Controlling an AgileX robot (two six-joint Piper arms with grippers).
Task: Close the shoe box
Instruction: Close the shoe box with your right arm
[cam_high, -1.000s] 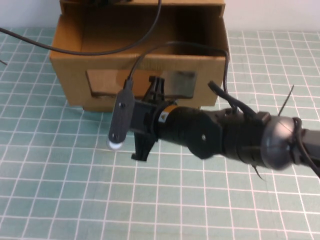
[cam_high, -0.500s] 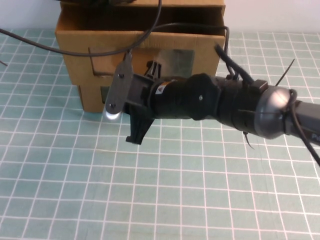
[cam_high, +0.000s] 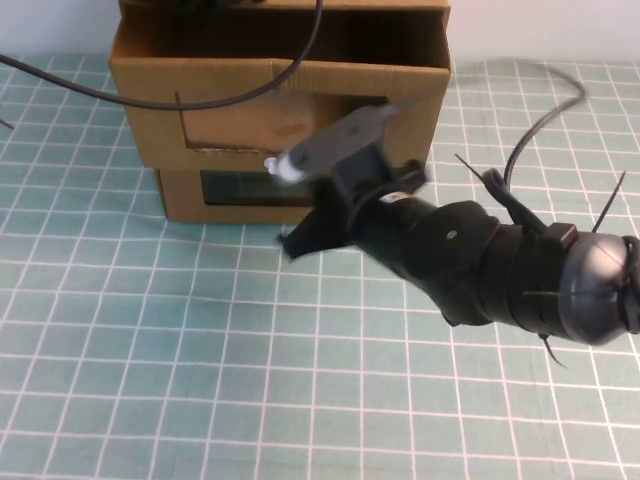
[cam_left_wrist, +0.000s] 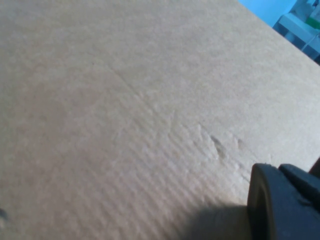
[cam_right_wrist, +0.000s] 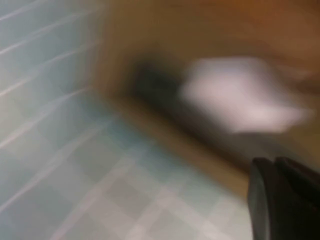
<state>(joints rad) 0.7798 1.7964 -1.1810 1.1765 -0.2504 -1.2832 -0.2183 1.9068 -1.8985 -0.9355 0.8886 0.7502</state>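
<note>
Shoe box (cam_high: 240, 185) drawer now further in; right gripper (cam_high: 305, 235) apparently touching it.

Brown shoe box (cam_high: 240, 95); teal-checked table (cam_high: 150, 380)

You are seeing the shoe box (cam_high: 190, 192), brown cardboard with a dark clear window, sitting at upper left of the high view on top of a second cardboard box, its front still sticking out.

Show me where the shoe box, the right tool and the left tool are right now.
shoe box (cam_high: 180, 196): high view, on its brown front panel left of the window.
right tool (cam_high: 305, 238): high view, at its black tip in front of the box.
left tool (cam_left_wrist: 285, 205): left wrist view, on its dark finger against cardboard.
</note>
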